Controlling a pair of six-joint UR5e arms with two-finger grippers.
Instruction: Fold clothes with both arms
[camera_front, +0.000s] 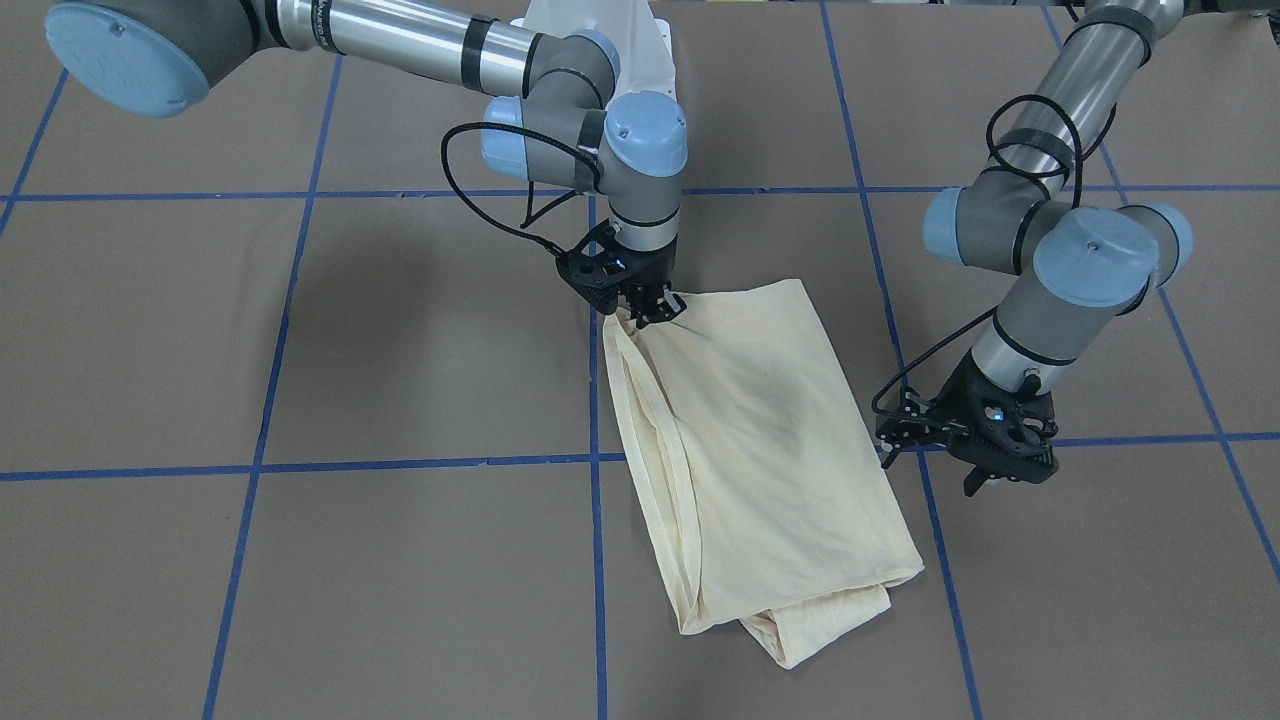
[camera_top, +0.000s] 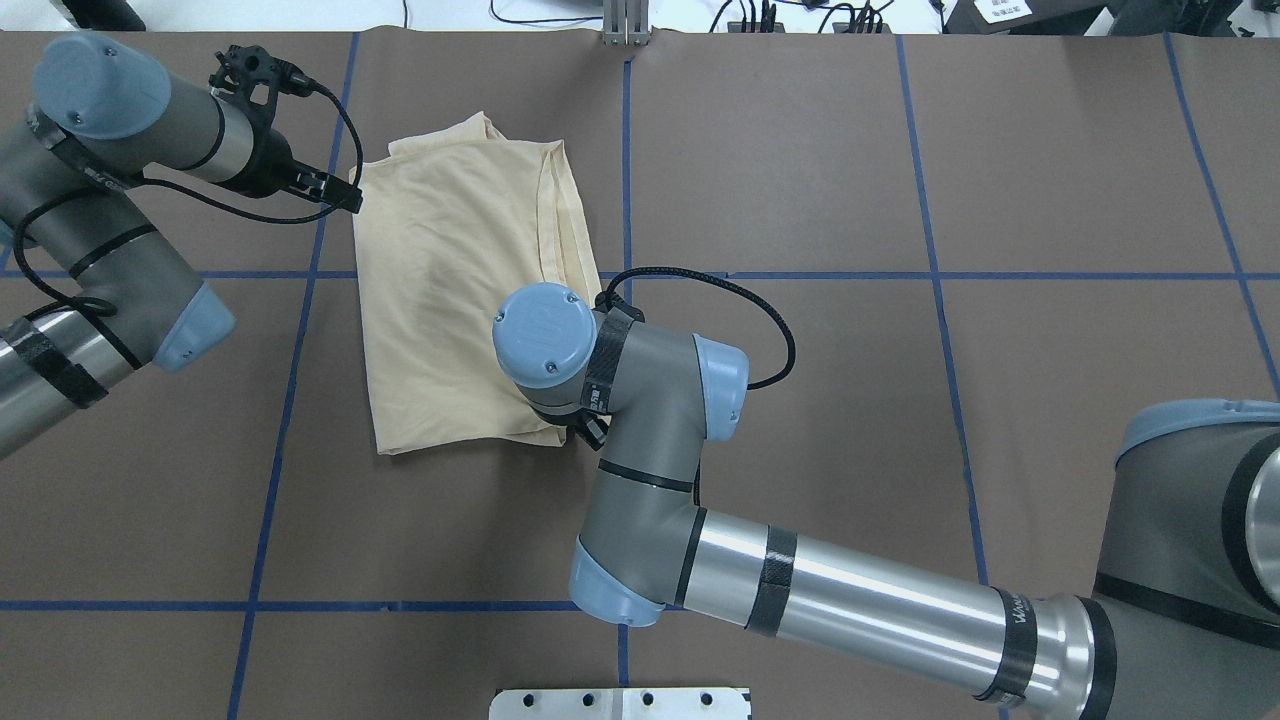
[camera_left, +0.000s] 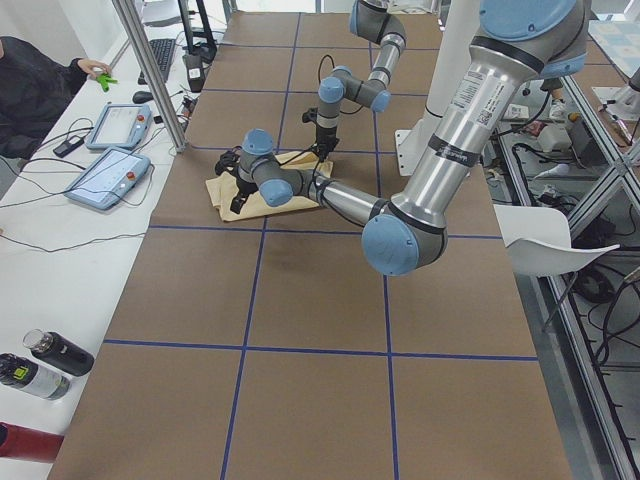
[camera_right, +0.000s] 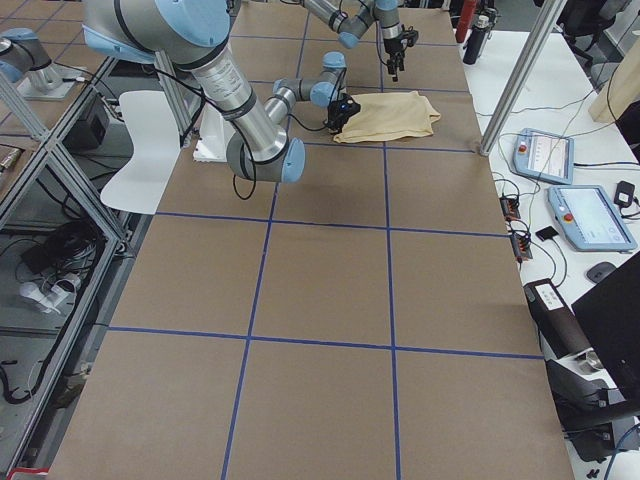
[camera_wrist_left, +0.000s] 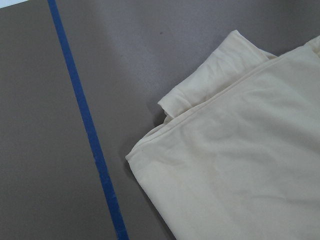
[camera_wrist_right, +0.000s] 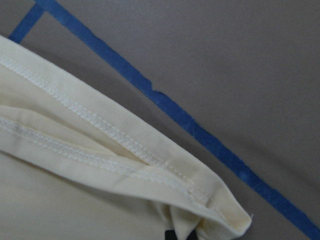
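Observation:
The pale cream-yellow T-shirt (camera_front: 760, 440) lies folded into a long rectangle on the brown table, with no print or tag showing. It also shows in the overhead view (camera_top: 450, 280) and the left wrist view (camera_wrist_left: 240, 165). My right gripper (camera_front: 655, 308) is shut on the shirt's corner nearest the robot, and the stitched hem (camera_wrist_right: 75, 115) bunches at its finger. In the overhead view my right wrist hides this gripper. My left gripper (camera_front: 985, 480) is open and empty. It hovers just off the shirt's far side edge, as the overhead view (camera_top: 345, 195) shows.
Blue tape lines (camera_front: 595, 560) grid the brown table. The white pedestal base (camera_top: 620, 703) stands at the robot's edge. Control tablets (camera_left: 105, 175), bottles (camera_left: 50, 360) and a metal post (camera_left: 150, 70) line the operators' side, where a seated person (camera_left: 40, 85) shows.

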